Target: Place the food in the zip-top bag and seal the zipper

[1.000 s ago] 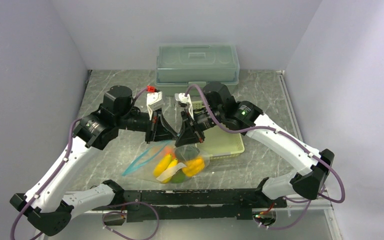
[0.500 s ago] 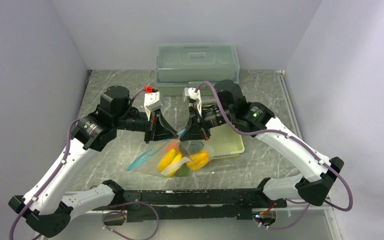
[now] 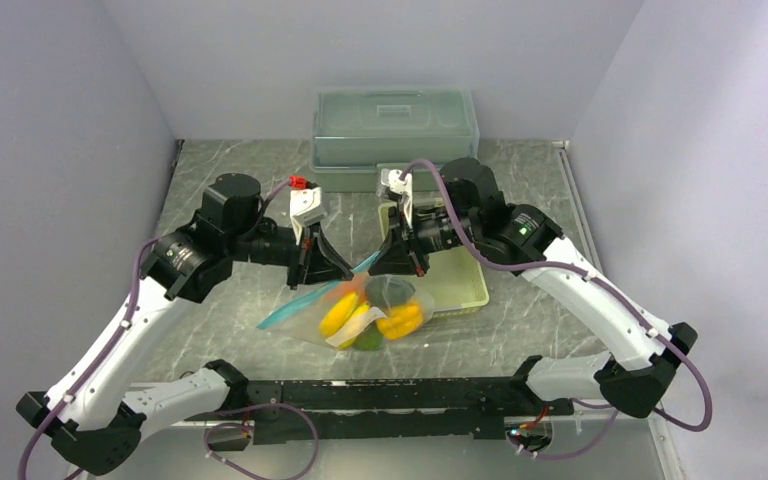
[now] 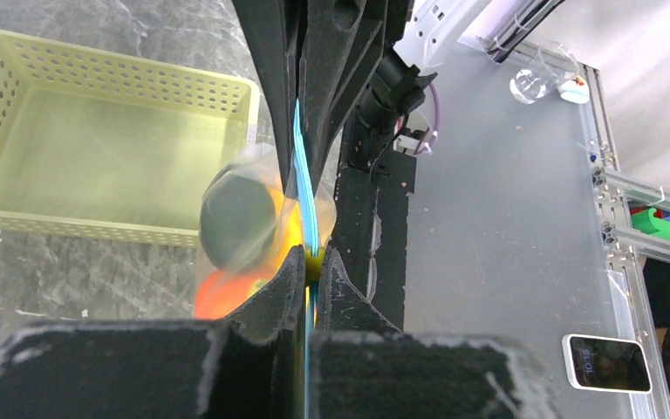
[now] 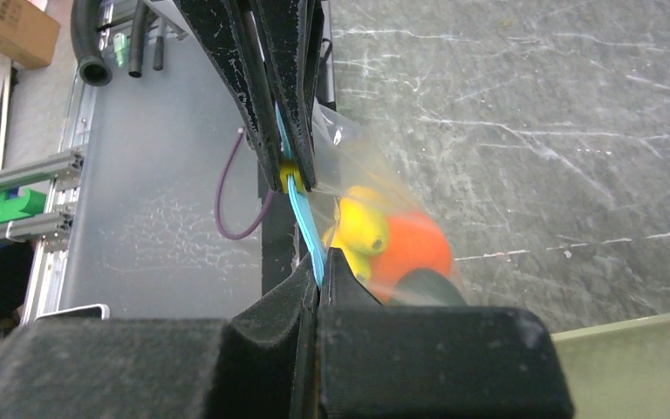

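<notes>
The clear zip-top bag (image 3: 360,318) hangs low over the table between my two grippers, filled with food: yellow bananas (image 3: 340,312), a yellow pepper (image 3: 400,321), a dark avocado (image 4: 237,218), an orange ball (image 5: 410,249) and a light green fruit (image 3: 367,341). My left gripper (image 3: 332,272) is shut on the small yellow slider of the teal-blue zipper (image 4: 305,188). My right gripper (image 3: 392,266) is shut on the same zipper strip (image 5: 301,214) a short way along. The strip is stretched taut between them.
A pale green slotted basket (image 3: 460,285) sits just right of the bag, under my right arm. A large translucent green lidded box (image 3: 396,135) stands at the back. The black mounting rail (image 3: 380,395) runs along the near edge.
My right gripper has pulled the zipper to the right, away from the left gripper. The bag has shifted right and the strip between the grippers has lengthened.
</notes>
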